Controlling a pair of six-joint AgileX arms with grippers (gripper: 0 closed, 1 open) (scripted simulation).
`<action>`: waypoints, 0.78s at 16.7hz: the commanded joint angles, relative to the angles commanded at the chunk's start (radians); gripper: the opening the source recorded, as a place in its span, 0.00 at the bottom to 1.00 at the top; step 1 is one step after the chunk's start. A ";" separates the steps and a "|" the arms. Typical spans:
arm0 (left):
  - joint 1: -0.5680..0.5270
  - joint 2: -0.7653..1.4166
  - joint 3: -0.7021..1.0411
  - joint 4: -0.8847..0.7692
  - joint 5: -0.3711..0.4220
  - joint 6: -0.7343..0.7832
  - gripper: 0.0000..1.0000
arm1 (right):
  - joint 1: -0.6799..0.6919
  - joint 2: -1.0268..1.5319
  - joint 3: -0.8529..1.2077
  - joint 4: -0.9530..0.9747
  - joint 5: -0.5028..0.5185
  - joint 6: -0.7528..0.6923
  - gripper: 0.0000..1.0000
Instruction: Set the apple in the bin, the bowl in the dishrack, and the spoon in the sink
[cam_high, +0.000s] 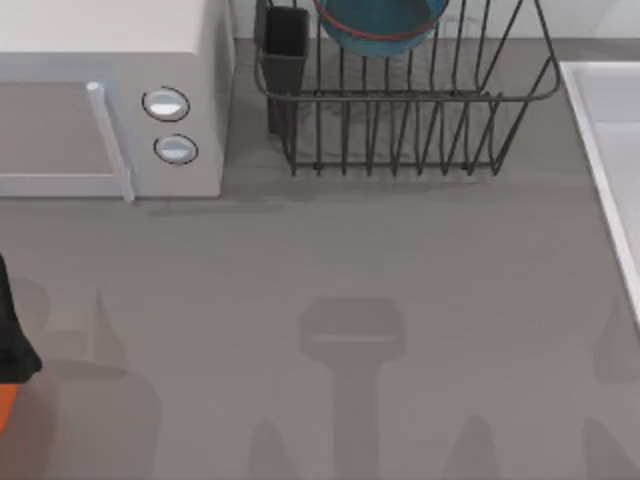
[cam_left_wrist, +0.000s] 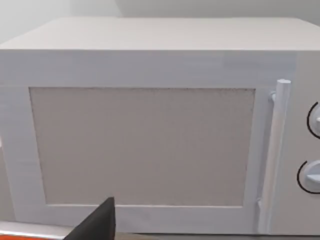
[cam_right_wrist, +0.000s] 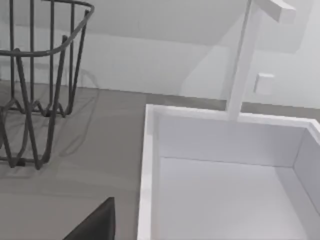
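Resting inside the dishrack (cam_high: 400, 130) — the bowl (cam_high: 380, 25); both claws' spread impossible to tell.

Desk (cam_high: 400, 300) lay bare across centre and front. Microwave (cam_high: 110, 100) blocked the back left, dishrack (cam_high: 400, 130) the back middle. Sink (cam_high: 610, 150) edged the right side.
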 joint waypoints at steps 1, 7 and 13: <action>0.000 0.000 0.000 0.000 0.000 0.000 1.00 | -0.014 0.040 0.025 -0.031 0.000 -0.052 1.00; 0.000 0.000 0.000 0.000 0.000 0.000 1.00 | -0.132 0.384 0.244 -0.291 0.000 -0.561 1.00; 0.000 0.000 0.000 0.000 0.000 0.000 1.00 | -0.273 0.797 0.507 -0.604 -0.002 -1.234 1.00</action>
